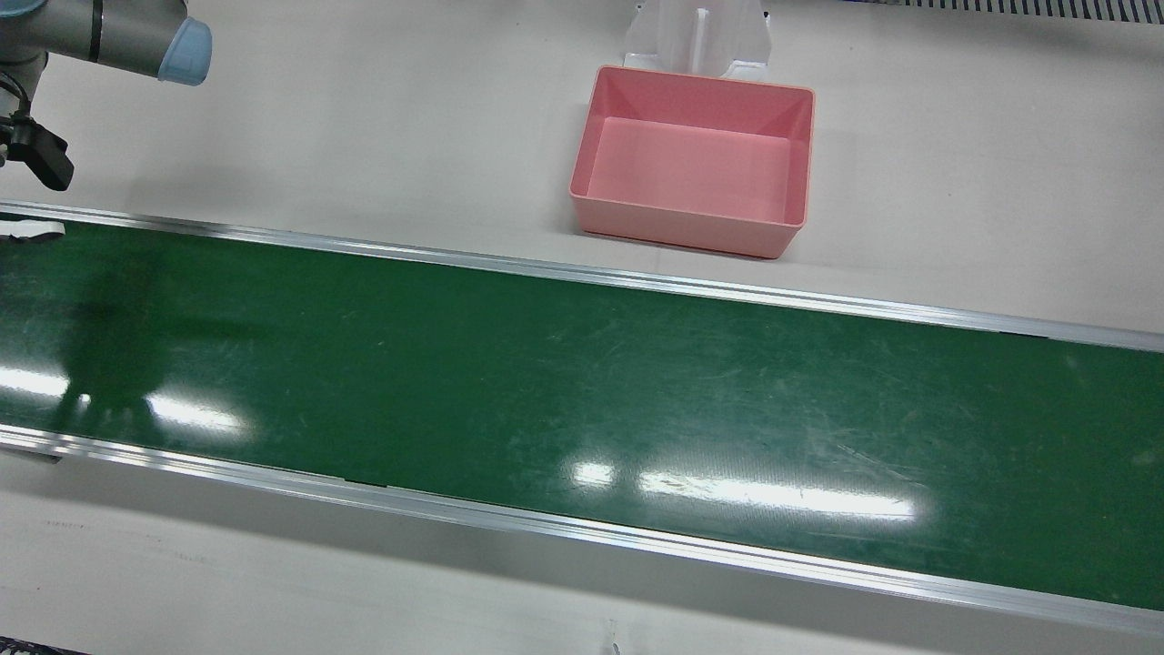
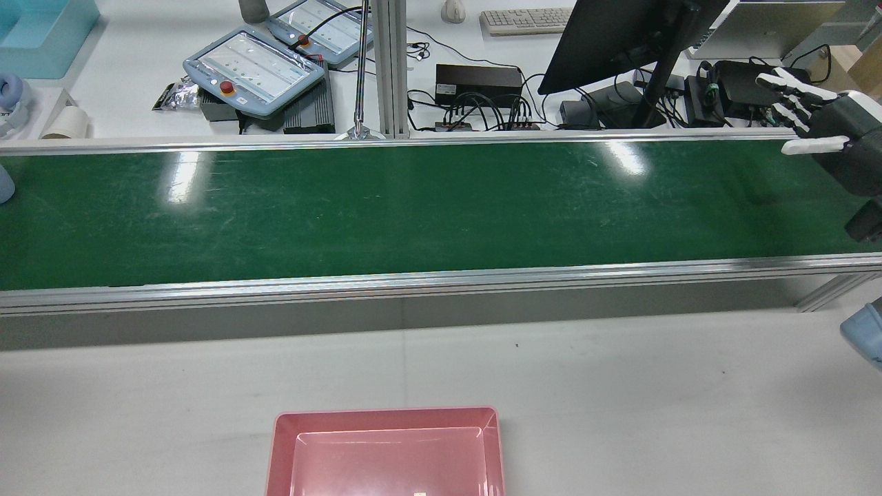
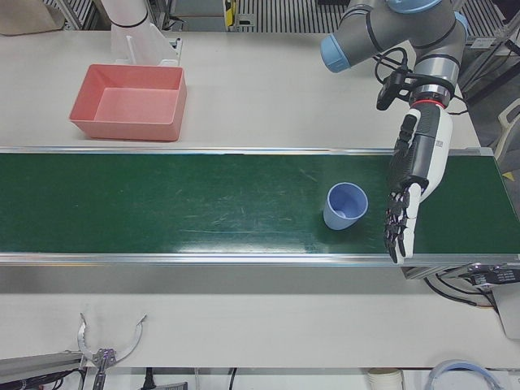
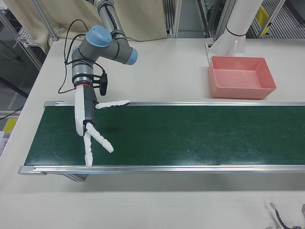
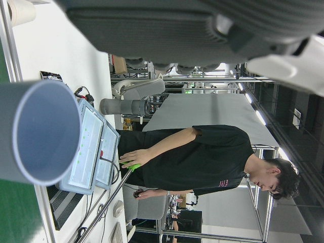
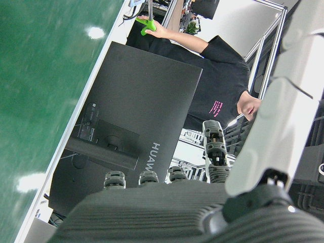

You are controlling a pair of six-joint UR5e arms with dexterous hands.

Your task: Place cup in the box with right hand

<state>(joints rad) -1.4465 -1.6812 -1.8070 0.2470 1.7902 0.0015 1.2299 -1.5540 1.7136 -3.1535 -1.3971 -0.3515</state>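
Observation:
A pale blue cup stands upright on the green belt, at the end before the left arm. It fills the left of the left hand view, and a sliver shows at the rear view's left edge. My left hand hangs open just beside the cup, apart from it. My right hand is open and empty over the belt's opposite end, far from the cup; it also shows in the rear view. The pink box sits empty on the white table beside the belt.
The green conveyor belt with metal rails crosses the table. A white pedestal stands right behind the box. Beyond the belt are a monitor, teach pendants and cables.

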